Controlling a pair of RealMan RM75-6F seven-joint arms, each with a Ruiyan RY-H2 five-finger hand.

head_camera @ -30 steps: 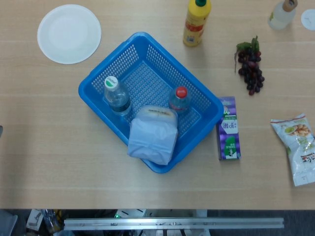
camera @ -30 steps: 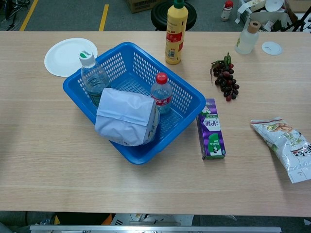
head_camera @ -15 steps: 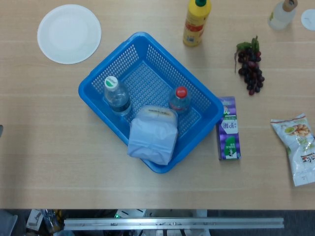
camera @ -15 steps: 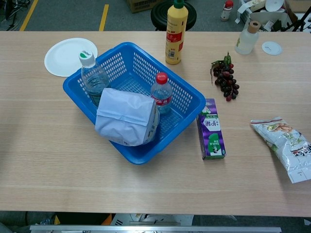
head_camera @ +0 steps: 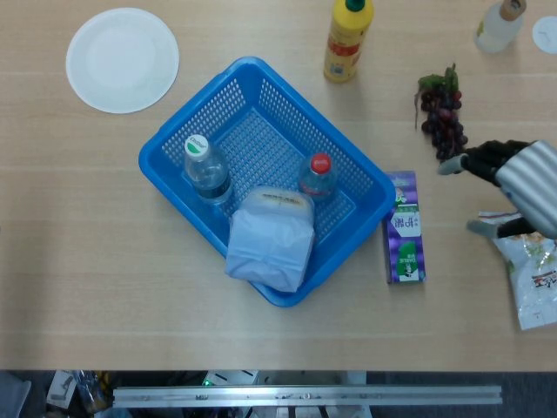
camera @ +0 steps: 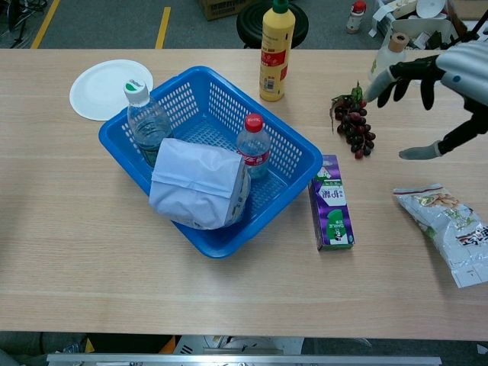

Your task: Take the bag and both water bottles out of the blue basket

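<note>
My right hand [camera: 427, 76] hovers with fingers [head_camera: 455, 163] spread and empty above the grapes [camera: 352, 123], left hand unseen, while bag [head_camera: 270, 238] and both bottles [head_camera: 317, 177] stand upright in the basket [head_camera: 252, 83], well to its left.

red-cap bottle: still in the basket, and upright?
In and upright. The red-cap bottle stands cap-up inside the blue basket, beside the white bag.
</note>
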